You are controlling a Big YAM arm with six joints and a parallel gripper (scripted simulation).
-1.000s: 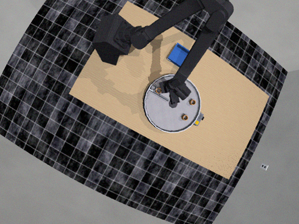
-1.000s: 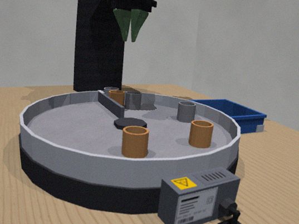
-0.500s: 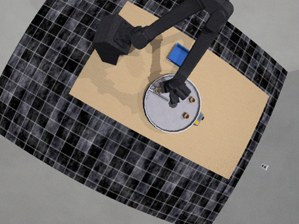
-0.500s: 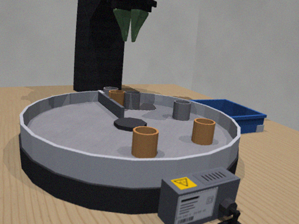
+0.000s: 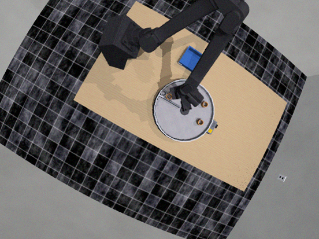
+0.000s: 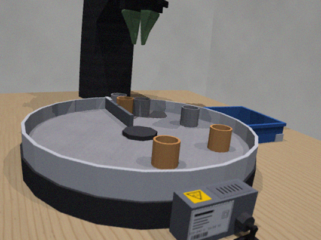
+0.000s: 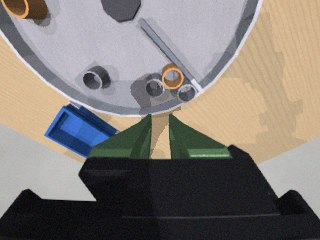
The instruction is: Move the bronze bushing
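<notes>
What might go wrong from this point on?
The tool hangs high above the turntable, nearly shut and holding nothing; it must open before descending. One bronze bushing is wedged between grey bushings at the bar, so grabbing there risks disturbing them. The free bushings look like they could tip.

Workshop cell — turntable with control box, parts crate.
</notes>
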